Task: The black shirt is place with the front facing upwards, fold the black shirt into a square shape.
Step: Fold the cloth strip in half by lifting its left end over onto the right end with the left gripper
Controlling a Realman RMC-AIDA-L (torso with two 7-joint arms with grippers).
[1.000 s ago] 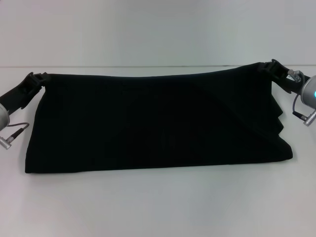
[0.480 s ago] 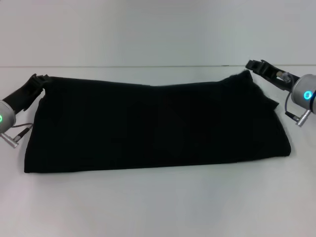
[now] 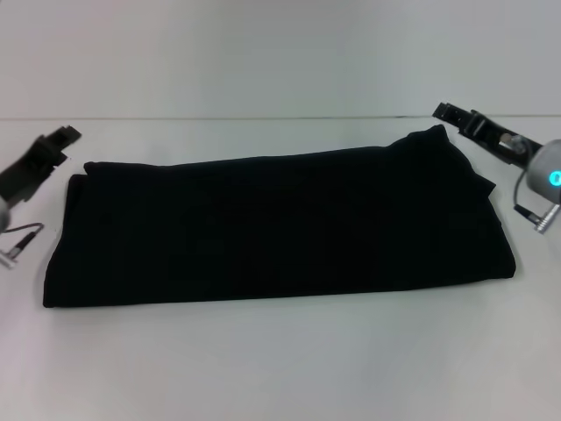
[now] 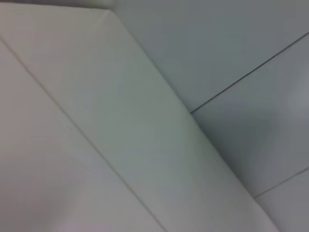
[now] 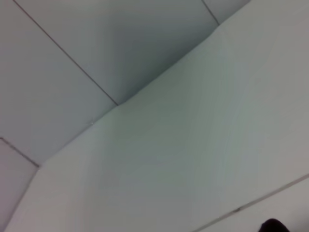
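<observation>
The black shirt [image 3: 280, 224] lies flat on the white table [image 3: 289, 368] in the head view, folded into a long band running left to right, with no lettering showing. My left gripper [image 3: 61, 138] hovers just off the shirt's far left corner, open and holding nothing. Beside the far right corner my right gripper [image 3: 450, 112] is also open and clear of the cloth. That right corner is slightly humped up. Both wrist views show only the table surface and wall; a small dark patch [image 5: 273, 226] sits at one edge of the right wrist view.
The table's far edge meets a pale wall [image 3: 280, 53] behind the shirt. Bare white tabletop lies in front of the shirt and on both sides.
Both grippers have let go of the shirt's far corners and drawn away outward. The raised far edge has dropped, and the shirt now lies flat.
</observation>
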